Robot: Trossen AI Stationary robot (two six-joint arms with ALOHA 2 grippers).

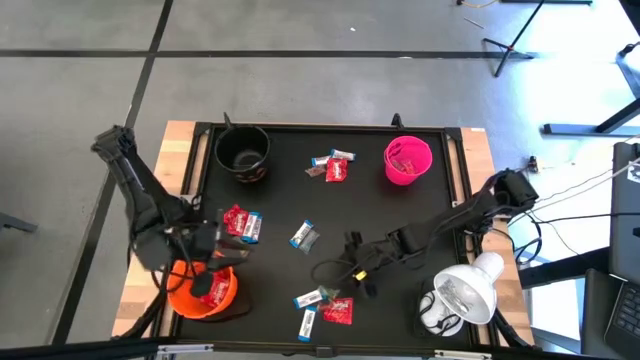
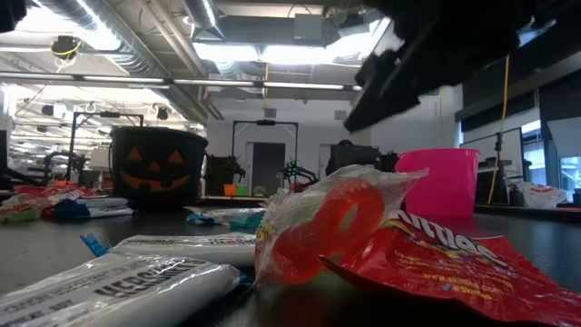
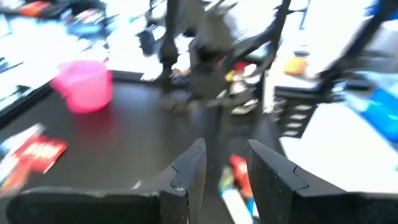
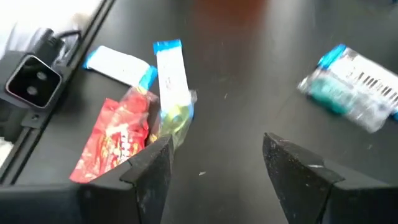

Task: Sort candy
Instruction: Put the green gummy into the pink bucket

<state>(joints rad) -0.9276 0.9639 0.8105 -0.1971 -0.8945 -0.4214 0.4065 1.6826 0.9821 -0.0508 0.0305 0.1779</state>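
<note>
From above, the left gripper (image 1: 215, 262) hangs over the orange bowl (image 1: 200, 295) at the table's (image 1: 280, 200) front left corner; its wrist view shows its fingers parted, nothing between. The right gripper (image 4: 214, 165), spread wide and empty, sits near the front edge beside candy (image 4: 158, 99). Only the low view shows the black bowl's (image 2: 159, 165) pumpkin face.

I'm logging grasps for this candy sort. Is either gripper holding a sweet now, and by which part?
Nothing is held. The left gripper hangs open and empty over the orange bowl; the right gripper is open, empty, above the table near red candy.
</note>
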